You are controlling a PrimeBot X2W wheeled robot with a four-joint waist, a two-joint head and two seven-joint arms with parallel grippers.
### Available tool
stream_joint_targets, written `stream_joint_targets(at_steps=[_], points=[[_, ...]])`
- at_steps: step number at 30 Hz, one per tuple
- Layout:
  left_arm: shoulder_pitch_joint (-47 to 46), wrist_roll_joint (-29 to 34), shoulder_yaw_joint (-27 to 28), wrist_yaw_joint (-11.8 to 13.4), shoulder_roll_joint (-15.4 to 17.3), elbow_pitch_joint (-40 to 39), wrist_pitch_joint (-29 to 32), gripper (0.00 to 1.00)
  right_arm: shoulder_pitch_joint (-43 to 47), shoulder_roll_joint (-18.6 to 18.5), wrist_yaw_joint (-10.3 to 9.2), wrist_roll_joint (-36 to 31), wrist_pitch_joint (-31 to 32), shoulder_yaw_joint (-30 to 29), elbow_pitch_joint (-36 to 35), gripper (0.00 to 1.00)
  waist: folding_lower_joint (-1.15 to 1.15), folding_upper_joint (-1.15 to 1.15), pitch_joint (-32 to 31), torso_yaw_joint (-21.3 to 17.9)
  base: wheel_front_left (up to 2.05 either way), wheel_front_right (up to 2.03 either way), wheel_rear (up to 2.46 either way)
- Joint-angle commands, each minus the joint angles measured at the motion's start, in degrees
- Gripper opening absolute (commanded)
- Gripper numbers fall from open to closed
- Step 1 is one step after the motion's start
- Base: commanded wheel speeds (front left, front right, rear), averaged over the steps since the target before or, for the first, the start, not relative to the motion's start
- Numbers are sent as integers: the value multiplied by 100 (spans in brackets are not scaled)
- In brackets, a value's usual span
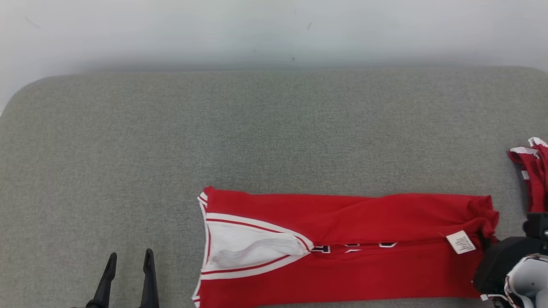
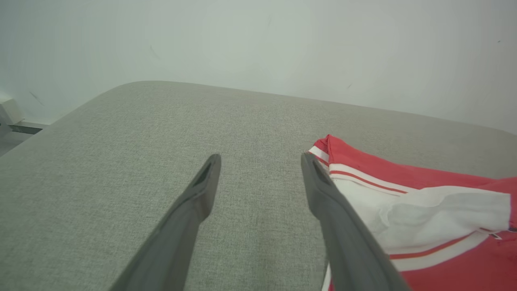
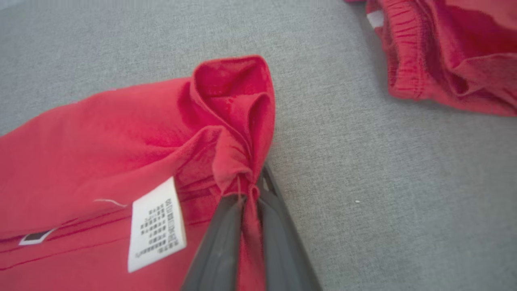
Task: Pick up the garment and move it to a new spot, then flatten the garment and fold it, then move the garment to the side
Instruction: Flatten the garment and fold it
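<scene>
**Head view.**
- Table (image 1: 171, 137): grey woven cover with rounded corners, standing against a pale wall (image 1: 257, 30).
- Garment (image 1: 351, 222): red jersey with white-and-red striped trim and a white panel at the neck opening. It is folded into a long flat band and lies along the near edge, right of centre.
- Care label (image 1: 460, 242): white with printed text, at the garment's right end.
- Second red cloth (image 1: 535, 175): bunched, at the table's right edge.
- Left gripper (image 1: 130, 253): two dark tapered fingers, to the left of the garment and apart from it.

**Left wrist view.** The left gripper's fingers are spread wide and hold nothing, over bare table. The garment's trimmed neck end lies just beside one finger.

**Right wrist view.** Right gripper (image 3: 250, 190): fingers pinched tight on a gathered, puckered corner of the garment, beside the care label.
</scene>
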Motion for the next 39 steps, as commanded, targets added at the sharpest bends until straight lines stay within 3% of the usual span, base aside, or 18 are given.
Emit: stream_joint_targets(at_steps=[1, 13, 19, 29, 39], points=[[57, 18, 15, 3, 2, 2, -25, 100, 64, -65, -18, -40, -10, -67, -33, 0, 0, -1, -27, -32, 0, 0, 0], [134, -34, 40, 20, -10, -11, -25, 100, 195, -149, -18, -289, -97, -1203, -554, 0, 0, -1, -149, -256, 0, 0, 0], [148, -44, 32, 16, -15, 17, -25, 100, 318, -80, -18, -370, -5, -1324, -813, 0, 0, -1, -188, -324, 0, 0, 0], [135, -87, 3, 5, -21, 81, -25, 100, 606, 353, -17, 112, 253, -247, -1411, 0, 0, -1, -238, -322, 0, 0, 0], [112, -112, -38, -9, -24, 141, -26, 100, 494, 455, -17, 512, 376, 1246, -1460, 0, 0, -1, -274, -193, 0, 0, 0]])
